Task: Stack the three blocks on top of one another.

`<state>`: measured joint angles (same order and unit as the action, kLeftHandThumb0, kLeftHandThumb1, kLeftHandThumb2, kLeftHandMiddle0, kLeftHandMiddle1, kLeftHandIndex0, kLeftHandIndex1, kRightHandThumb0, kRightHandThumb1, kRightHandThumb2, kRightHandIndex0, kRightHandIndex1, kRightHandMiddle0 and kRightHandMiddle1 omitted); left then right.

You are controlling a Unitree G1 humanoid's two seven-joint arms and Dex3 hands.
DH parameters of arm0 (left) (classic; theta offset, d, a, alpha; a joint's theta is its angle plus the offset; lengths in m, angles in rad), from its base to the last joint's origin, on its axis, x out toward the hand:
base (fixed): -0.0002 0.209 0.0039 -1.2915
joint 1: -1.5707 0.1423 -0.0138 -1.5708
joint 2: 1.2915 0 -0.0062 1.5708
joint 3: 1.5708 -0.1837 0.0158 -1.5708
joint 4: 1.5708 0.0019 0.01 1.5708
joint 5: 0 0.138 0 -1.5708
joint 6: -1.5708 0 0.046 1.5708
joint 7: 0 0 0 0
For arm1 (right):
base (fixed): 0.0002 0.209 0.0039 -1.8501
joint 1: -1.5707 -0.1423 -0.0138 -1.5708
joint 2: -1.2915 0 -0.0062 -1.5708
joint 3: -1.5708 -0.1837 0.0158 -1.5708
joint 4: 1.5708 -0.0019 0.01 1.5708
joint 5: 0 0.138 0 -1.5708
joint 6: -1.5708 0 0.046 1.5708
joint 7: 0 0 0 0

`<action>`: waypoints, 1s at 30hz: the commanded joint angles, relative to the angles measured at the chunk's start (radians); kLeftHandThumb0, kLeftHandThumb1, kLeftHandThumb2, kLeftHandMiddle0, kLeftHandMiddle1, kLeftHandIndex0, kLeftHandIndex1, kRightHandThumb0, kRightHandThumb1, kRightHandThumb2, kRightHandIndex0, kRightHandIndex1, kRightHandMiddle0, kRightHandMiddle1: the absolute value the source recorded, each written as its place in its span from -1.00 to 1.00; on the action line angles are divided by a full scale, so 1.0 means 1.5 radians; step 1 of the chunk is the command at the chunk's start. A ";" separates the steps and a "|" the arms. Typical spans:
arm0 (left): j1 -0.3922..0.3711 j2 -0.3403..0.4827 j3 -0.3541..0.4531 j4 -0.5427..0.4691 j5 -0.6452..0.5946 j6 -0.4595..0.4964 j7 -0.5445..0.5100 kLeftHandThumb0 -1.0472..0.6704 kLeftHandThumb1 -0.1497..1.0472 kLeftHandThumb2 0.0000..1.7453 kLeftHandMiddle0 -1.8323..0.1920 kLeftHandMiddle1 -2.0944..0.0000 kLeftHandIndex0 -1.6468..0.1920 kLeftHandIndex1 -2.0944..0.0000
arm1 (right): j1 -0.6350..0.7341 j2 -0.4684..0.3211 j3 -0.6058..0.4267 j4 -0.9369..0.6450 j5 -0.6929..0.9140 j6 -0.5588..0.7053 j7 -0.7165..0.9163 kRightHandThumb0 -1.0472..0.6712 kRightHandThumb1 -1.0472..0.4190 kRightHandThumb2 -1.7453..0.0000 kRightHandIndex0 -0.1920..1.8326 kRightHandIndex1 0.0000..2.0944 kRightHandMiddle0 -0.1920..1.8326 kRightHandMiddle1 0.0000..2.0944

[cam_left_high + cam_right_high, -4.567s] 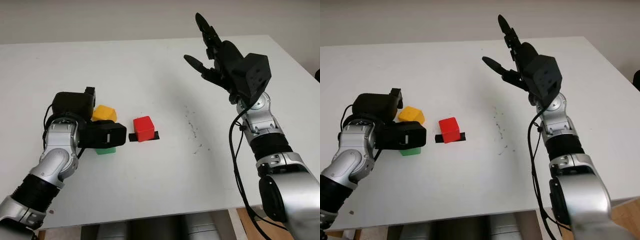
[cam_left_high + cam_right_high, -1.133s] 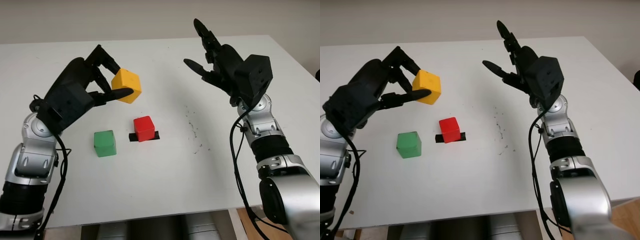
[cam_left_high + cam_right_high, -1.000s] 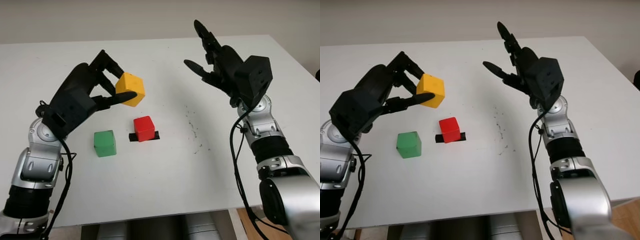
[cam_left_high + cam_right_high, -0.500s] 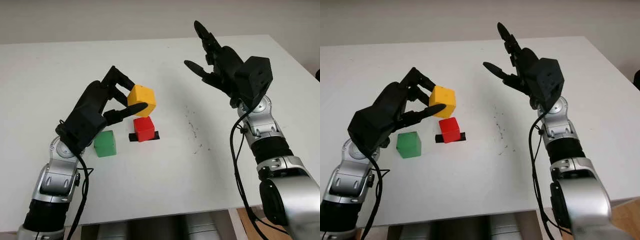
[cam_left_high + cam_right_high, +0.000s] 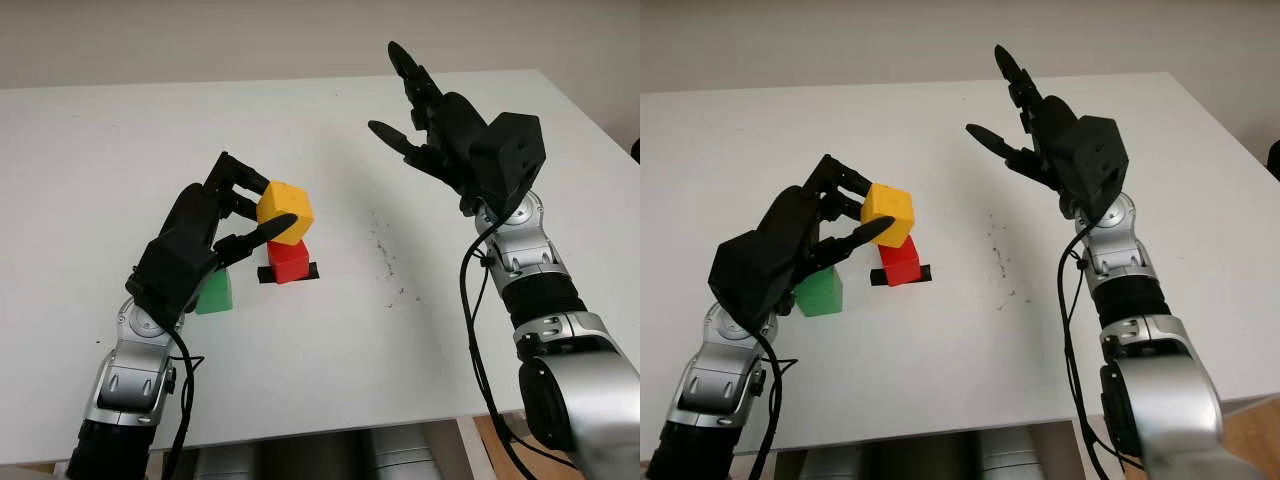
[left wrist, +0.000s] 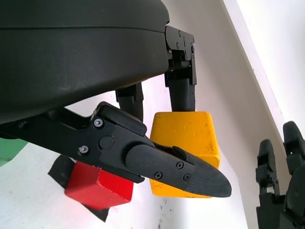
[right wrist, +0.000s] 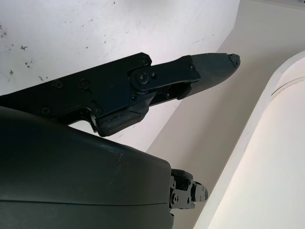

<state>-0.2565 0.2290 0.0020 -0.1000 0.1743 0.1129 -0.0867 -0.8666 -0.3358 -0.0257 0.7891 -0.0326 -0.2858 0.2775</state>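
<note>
The left hand point(image 5: 215, 225) hangs above the middle of the white table point(image 5: 330, 330) with its fingers point(image 6: 190, 171) clamped on the yellow block point(image 5: 284, 211). Two fingers press the block's far face and the thumb presses its near face, so the block sits between them, tilted a little. In the left wrist view the yellow block point(image 6: 183, 143) is pinched between the long flat thumb and the two shorter fingers behind it.

The yellow block is held in the air just above the red block point(image 5: 288, 260), and from the head camera it overlaps the red block's top edge; whether the two touch cannot be told. The red block stands on the table on a small patch of black tape point(image 5: 312, 270), which sticks out at both sides of its base. The green block point(image 5: 820, 291) stands on the table just beside the red one, on the robot's left, partly hidden behind the left hand and wrist.

The right hand point(image 5: 440, 120) is raised well above the table on the robot's right, far from the blocks, open and holding nothing. A scatter of small dark specks point(image 5: 385, 255) marks the table between the red block and the right arm.
</note>
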 commanded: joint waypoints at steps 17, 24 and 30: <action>-0.006 -0.030 0.005 0.059 -0.020 -0.094 0.039 -0.22 1.00 -0.81 0.64 0.95 0.48 -0.72 | -0.001 0.001 -0.004 -0.002 0.002 -0.009 -0.001 -0.72 -1.00 0.79 -0.99 -0.96 -0.80 -0.95; 0.000 -0.029 0.000 0.072 0.001 -0.106 0.056 -0.22 1.00 -0.83 0.77 0.98 0.47 -0.68 | -0.002 0.001 -0.006 0.000 0.007 -0.006 0.007 -0.71 -1.00 0.79 -0.98 -0.95 -0.80 -0.95; 0.003 -0.031 -0.002 0.086 0.005 -0.110 0.061 -0.22 1.00 -0.86 0.80 0.96 0.46 -0.66 | -0.003 0.000 -0.004 -0.004 0.004 -0.002 0.006 -0.71 -1.00 0.80 -0.98 -0.95 -0.80 -0.95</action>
<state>-0.2563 0.1887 0.0029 0.0245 0.1788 -0.0413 -0.0014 -0.8664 -0.3348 -0.0261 0.7894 -0.0299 -0.2884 0.2867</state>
